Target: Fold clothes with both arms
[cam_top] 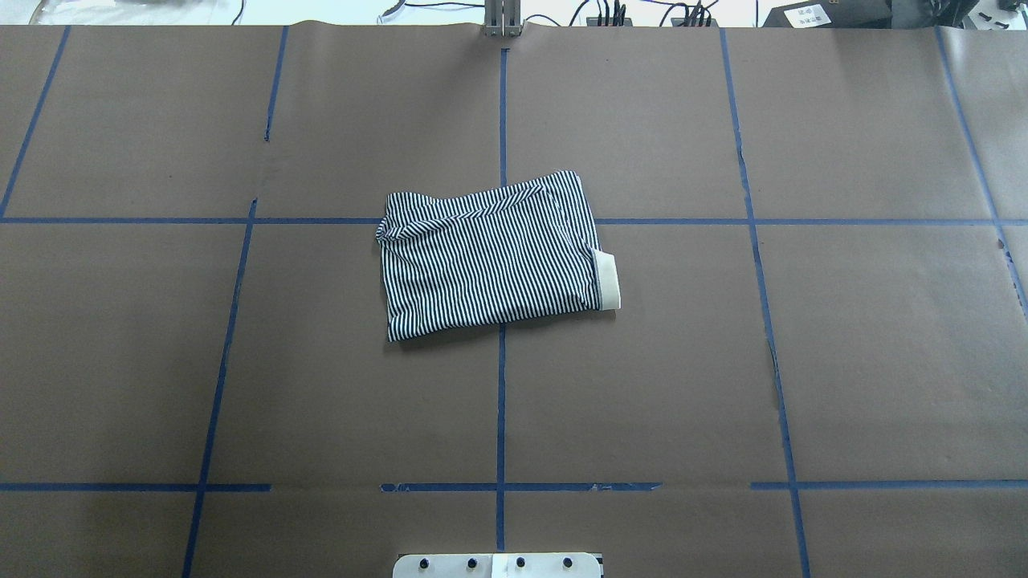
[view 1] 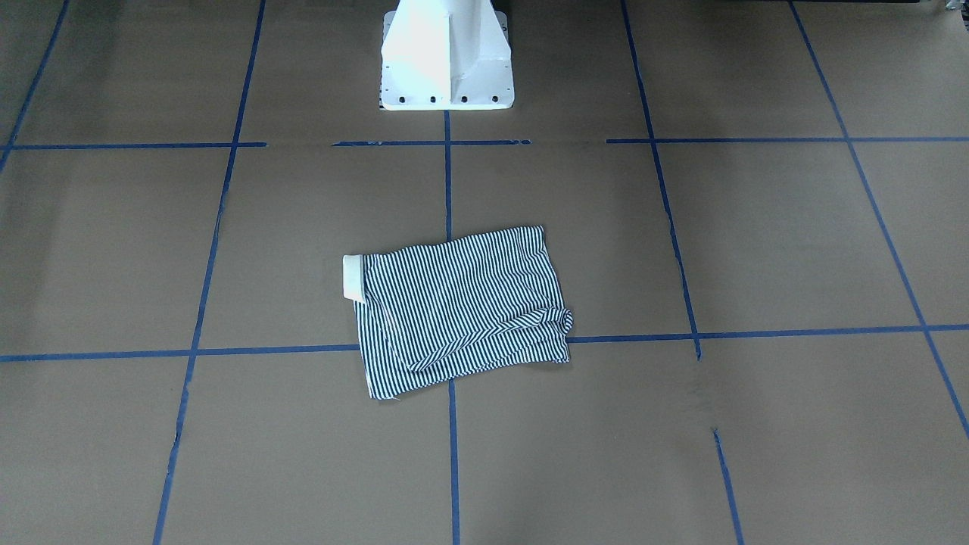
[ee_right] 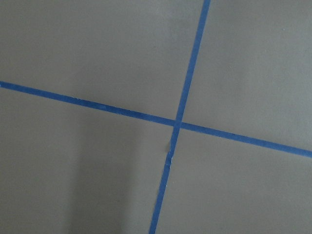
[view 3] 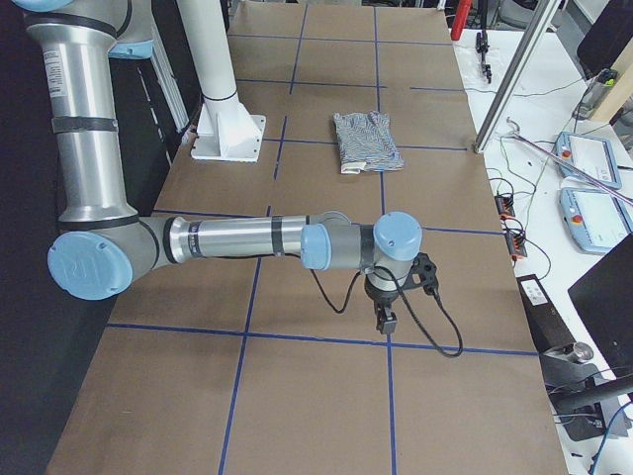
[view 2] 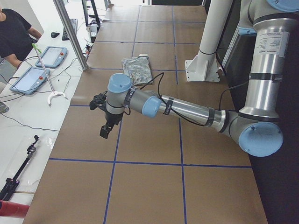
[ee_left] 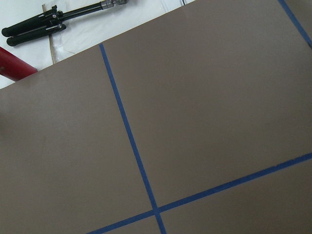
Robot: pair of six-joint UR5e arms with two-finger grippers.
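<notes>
The striped navy-and-white polo shirt (cam_top: 490, 257) lies folded into a rough rectangle at the table's middle, its cream collar (cam_top: 608, 281) sticking out at one end. It also shows in the front view (view 1: 462, 310) and small in both side views (view 2: 136, 70) (view 3: 364, 141). My left gripper (view 2: 105, 130) hangs over bare table far to the left of the shirt. My right gripper (view 3: 386, 319) hangs over bare table far to its right. Both show only in the side views, so I cannot tell whether they are open or shut. Neither touches the shirt.
The white pedestal base (view 1: 447, 60) stands behind the shirt. Blue tape lines (cam_top: 502, 401) grid the brown table. An operator (view 2: 14, 32) and tablets (view 2: 32, 79) are at a side bench. A black tripod (ee_left: 58, 22) and a red object (ee_left: 14, 68) lie past the table edge.
</notes>
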